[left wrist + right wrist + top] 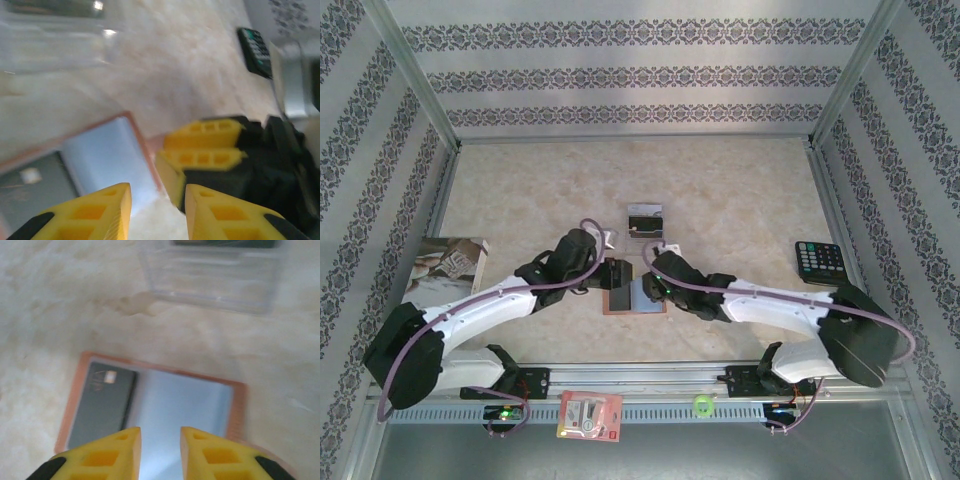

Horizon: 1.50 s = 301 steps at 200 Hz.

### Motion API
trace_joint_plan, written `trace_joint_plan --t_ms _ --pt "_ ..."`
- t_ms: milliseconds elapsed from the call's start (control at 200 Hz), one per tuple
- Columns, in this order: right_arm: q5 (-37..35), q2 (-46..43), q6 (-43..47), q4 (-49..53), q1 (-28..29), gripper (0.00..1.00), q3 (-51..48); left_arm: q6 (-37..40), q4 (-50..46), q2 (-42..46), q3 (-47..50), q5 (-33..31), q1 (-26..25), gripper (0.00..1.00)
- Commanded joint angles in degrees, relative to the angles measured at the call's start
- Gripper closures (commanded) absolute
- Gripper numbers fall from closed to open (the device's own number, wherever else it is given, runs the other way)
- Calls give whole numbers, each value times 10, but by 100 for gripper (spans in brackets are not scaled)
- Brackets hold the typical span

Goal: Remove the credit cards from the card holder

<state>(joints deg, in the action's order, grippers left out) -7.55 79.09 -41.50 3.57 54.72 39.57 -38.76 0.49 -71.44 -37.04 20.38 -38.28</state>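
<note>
L claw (158, 212) is released, jaws apart w/ nothing btwn, at the left side of the open card holder (635, 299), mid-bench (740, 190). A dark credit card (102, 400) sits in the holder's left half. R claw (160, 452) is over the grey-blue panel w/ a narrow gap; it grips nothing.

Card holder (185, 400), below my right gripper (160, 450): credit card (102, 402) in it; clear case (215, 282) behind; calculator (820, 262) right; magazine (448, 262) left; packet (590, 415) before.
</note>
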Motion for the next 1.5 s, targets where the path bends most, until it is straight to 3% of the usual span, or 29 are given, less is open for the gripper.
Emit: trace_joint_plan --t_ms 0,180,480,749,994,1499 --pt "108 51 24 -15 -5 80 34 18 -34 -30 37 -7 28 67" --pt "136 112 -6 0 -16 84 40 28 -8 -75 43 -13 30 67" --pt "107 136 -30 48 -32 88 38 49 -31 -113 34 -47 30 75" --pt "102 67 -9 42 -27 82 56 39 -31 -38 37 -44 29 80" --pt "191 129 -57 -11 -38 81 85 20 27 -105 35 -19 23 87" --pt "186 163 -111 -31 -59 80 64 36 -11 -136 34 -52 23 96"
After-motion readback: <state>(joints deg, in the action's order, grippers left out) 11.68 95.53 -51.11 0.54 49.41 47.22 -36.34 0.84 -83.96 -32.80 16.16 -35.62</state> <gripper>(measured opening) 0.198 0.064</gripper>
